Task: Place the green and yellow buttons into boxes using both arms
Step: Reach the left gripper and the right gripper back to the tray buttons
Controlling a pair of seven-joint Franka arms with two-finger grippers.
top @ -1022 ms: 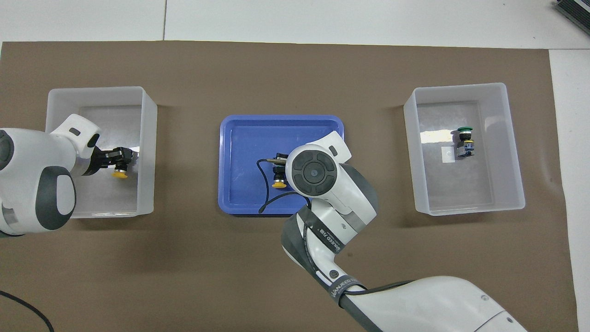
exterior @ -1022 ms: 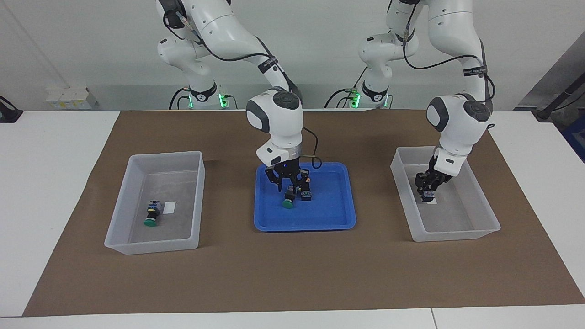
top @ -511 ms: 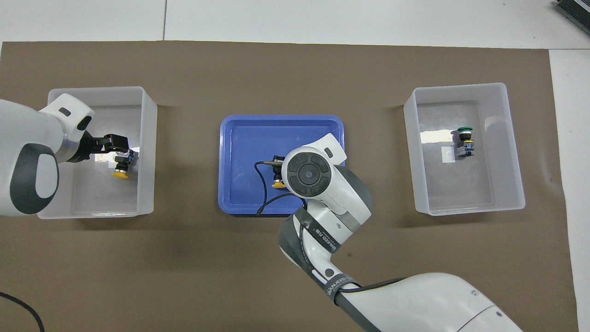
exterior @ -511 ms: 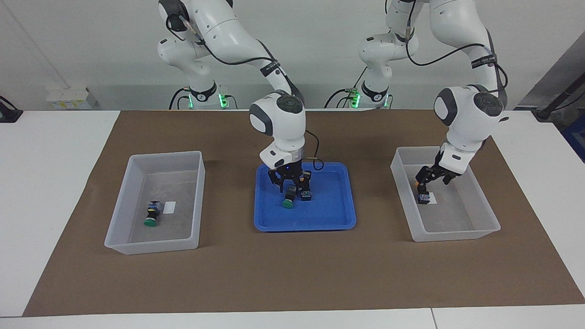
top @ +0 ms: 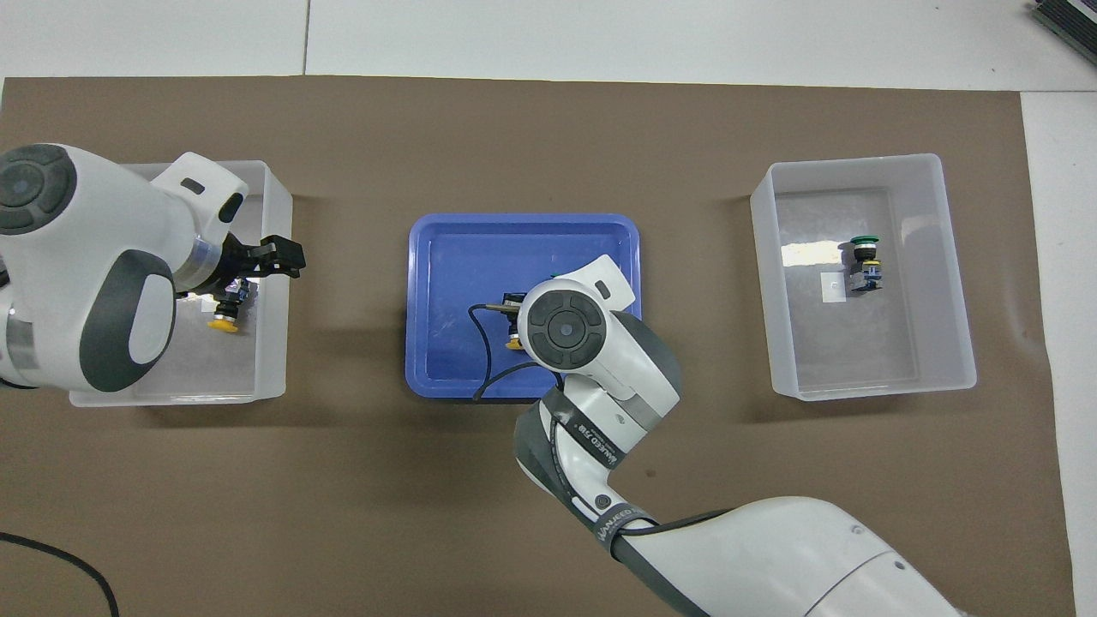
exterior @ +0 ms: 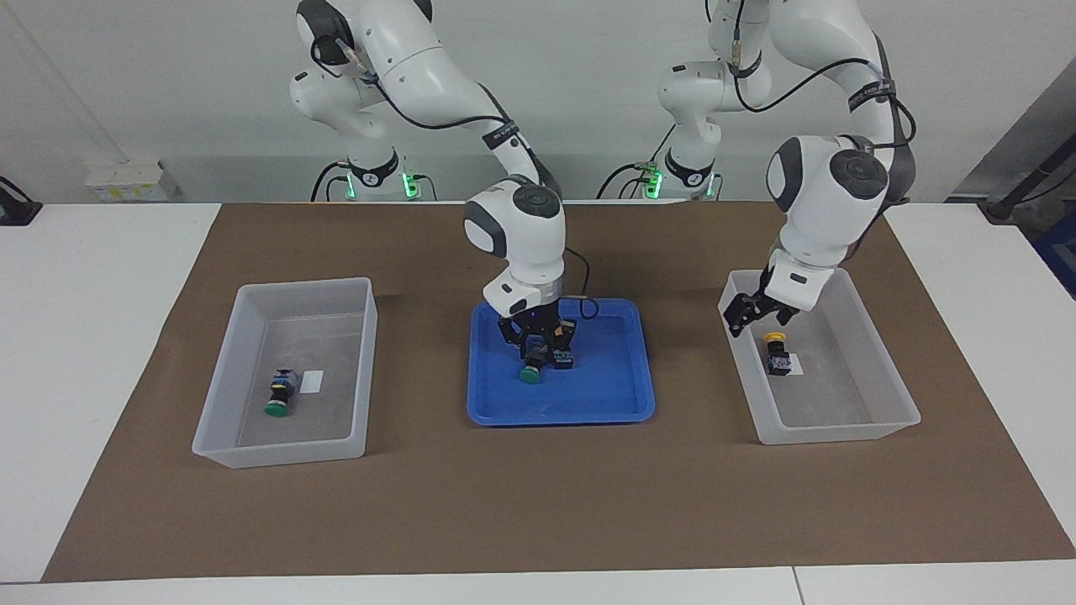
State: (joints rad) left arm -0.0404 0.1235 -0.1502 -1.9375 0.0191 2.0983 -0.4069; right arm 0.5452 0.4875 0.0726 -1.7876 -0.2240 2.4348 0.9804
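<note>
My left gripper point(exterior: 756, 318) point(top: 278, 260) hangs open over the box point(exterior: 841, 433) point(top: 171, 396) at the left arm's end. A yellow button point(exterior: 777, 353) point(top: 224, 315) lies free in that box, beside the white label. My right gripper point(exterior: 535, 343) is down in the blue tray point(exterior: 605, 403) point(top: 446, 257), part open at a green button point(exterior: 530, 372) whose cap points down. Another yellow button point(exterior: 564, 360) point(top: 514, 343) lies in the tray right beside it. The box point(exterior: 277, 454) point(top: 874, 390) at the right arm's end holds a green button point(exterior: 277, 402) point(top: 864, 255).
Both boxes and the tray stand on a brown mat point(exterior: 538, 504) that covers most of the white table. The right arm's wrist point(top: 566, 330) hides its gripper and the green button in the overhead view.
The left gripper opened, let go of the yellow button in the box, and rose toward the tray's side. The right gripper came down to the green button in the tray.
</note>
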